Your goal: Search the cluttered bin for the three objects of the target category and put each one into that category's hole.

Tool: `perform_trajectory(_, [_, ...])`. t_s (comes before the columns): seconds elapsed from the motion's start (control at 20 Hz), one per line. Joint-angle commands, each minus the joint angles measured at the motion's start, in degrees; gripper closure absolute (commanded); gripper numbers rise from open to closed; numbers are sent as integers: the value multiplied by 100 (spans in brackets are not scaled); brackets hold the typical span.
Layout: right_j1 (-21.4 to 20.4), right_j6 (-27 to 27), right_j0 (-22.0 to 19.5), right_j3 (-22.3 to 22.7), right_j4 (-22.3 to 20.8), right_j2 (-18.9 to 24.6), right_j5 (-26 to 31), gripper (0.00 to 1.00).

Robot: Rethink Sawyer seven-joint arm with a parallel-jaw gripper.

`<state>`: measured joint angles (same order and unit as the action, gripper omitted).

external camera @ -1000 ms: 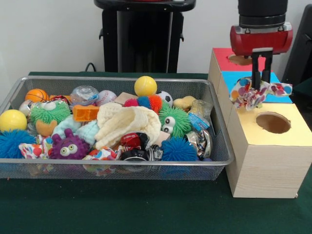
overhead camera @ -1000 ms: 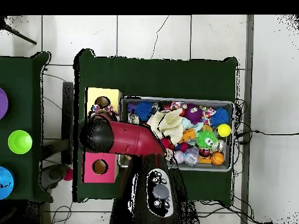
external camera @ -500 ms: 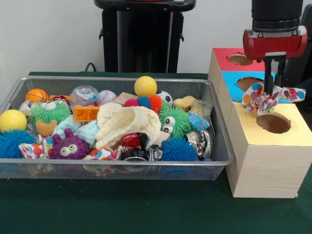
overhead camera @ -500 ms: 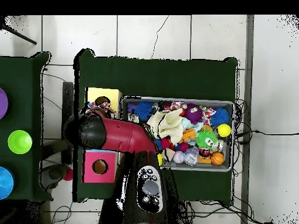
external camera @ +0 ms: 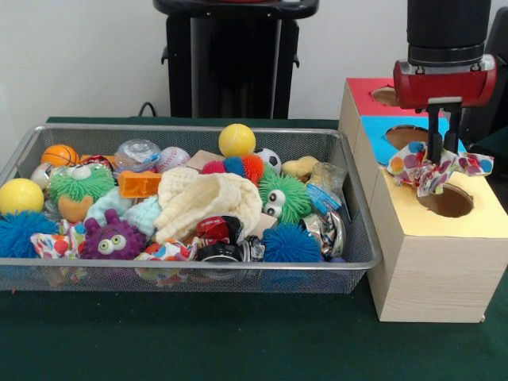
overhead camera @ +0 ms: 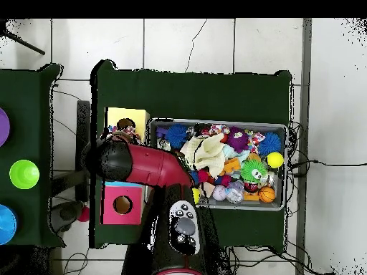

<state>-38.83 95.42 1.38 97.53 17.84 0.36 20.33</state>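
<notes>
A red and black robot arm hangs over a wooden sorting box (external camera: pixel 432 262) whose top is divided into red, blue and yellow panels, each with a round hole. The gripper (external camera: pixel 441 159) has its two dark fingers pinched together on a scrap of white cloth with coloured spots (external camera: pixel 438 167), which droops on both sides of the fingers. The cloth hangs just above the back rim of the yellow hole (external camera: pixel 449 201), the hole nearest the camera, not yet inside it. It is held from the top so the loose ends can fall straight in, which suggests a drop is being lined up.

Beside the box, on its left, a wire mesh bin (external camera: pixel 178 274) sits on the green table, heaped with toys: spiky rubber balls, a yellow ball (external camera: pixel 236 140), a small basketball (external camera: pixel 59 155) and a cream knitted cloth (external camera: pixel 208 202) in the middle. That cream cloth, and a spotted patch at the bin's front, may be further fabric items awaiting sorting.

From above, the arm covers the middle of the box, and the cloth shows at the yellow panel's edge.
</notes>
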Motion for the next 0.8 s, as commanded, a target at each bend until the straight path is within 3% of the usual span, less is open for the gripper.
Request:
perform_trajectory(0.05, [365, 1442, -133, 10, 276, 187, -620, 100])
perform_trajectory(0.25, [376, 1438, -177, -27, 375, 322, -804, 100])
perform_trajectory(0.8, [269, 1528, 12, -194, 747, 171, -434, 100])
